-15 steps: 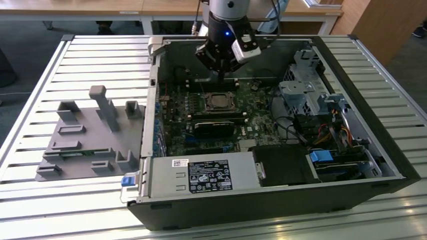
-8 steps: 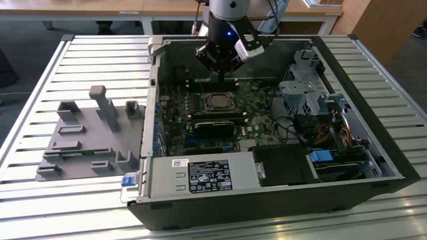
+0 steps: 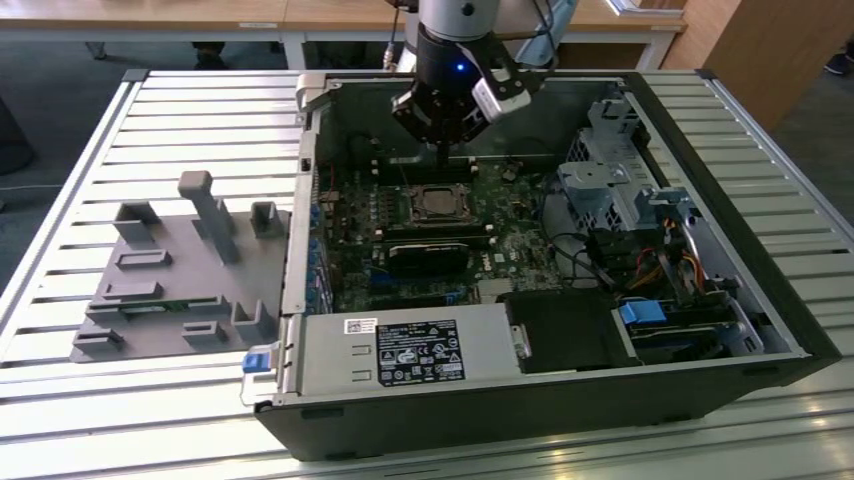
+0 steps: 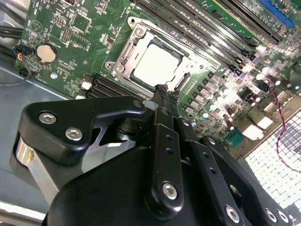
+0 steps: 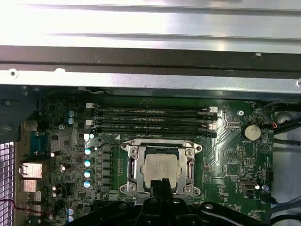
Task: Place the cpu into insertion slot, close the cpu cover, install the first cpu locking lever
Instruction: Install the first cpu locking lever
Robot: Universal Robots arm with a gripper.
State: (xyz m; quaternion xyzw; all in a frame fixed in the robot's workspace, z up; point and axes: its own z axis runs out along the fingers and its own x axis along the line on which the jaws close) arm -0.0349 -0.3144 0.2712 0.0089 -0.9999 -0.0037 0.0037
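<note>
Inside the open computer case (image 3: 694,330), which stood on a slatted metal table (image 3: 160,110), a green motherboard (image 3: 521,250) lay flat.

Item, the cpu (image 4: 157,63): silver top upward, seated square in the insertion slot (image 5: 160,149).

Item, the cpu cover (image 5: 133,167): silvery frame lying flat around the chip, its cut-out showing the metal top.

Item, the gripper (image 4: 164,92): black, pointing down over the board. In both wrist views its tips sat at one edge of the socket, just beside the cover frame. The jaws were pressed together. Whether the tips touched the frame could not be told.

Item, long black memory slots (image 5: 150,117): parallel rows just beside the socket.

Item, coin battery (image 5: 249,132): round, on the board, apart from the socket.

Item, boxed power supply (image 3: 400,350): at the case's near corner in the exterior view.

Item, grey moulded fixture tray (image 3: 174,270): on the table at the exterior view's left, well apart from the gripper.
</note>
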